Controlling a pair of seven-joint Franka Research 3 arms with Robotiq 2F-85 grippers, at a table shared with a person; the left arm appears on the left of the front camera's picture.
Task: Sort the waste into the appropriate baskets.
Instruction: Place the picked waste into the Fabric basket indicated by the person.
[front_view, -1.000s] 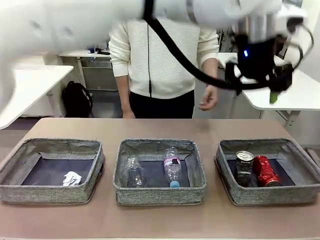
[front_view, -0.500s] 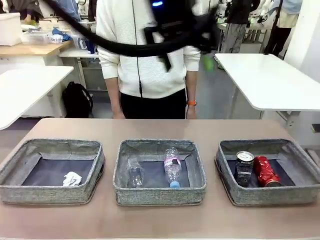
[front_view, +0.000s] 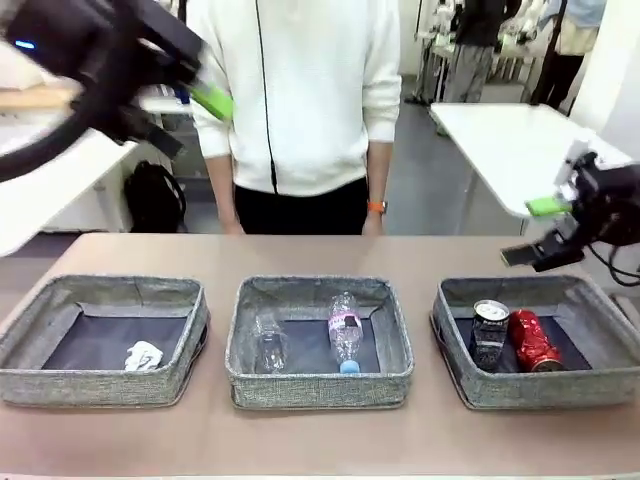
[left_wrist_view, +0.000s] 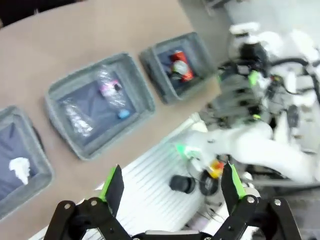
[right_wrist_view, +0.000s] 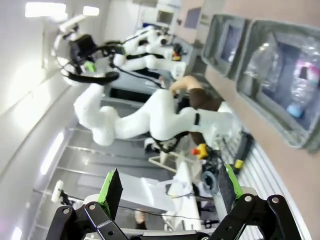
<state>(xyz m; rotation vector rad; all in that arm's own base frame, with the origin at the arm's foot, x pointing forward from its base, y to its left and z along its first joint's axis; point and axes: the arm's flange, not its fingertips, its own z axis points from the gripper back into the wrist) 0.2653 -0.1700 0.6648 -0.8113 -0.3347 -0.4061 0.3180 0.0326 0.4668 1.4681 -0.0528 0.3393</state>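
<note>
In the soft woven right basket (front_view: 600, 385), two crushed cans (front_view: 512, 338).

A person in a white zip-up top (front_view: 300, 90) with an orange wristband (front_view: 376, 207) stands at the far side of the brown tabletop (front_view: 320, 440). Black backpack (front_view: 153, 198) on the floor far left, white tables (front_view: 520, 150) behind.

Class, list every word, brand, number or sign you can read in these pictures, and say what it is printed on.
None can be read.
Bottle: pink label, print too small.
Red can: markings blurred.
Dark can: pattern shows, no legible letters.
Baskets: no print.
</note>
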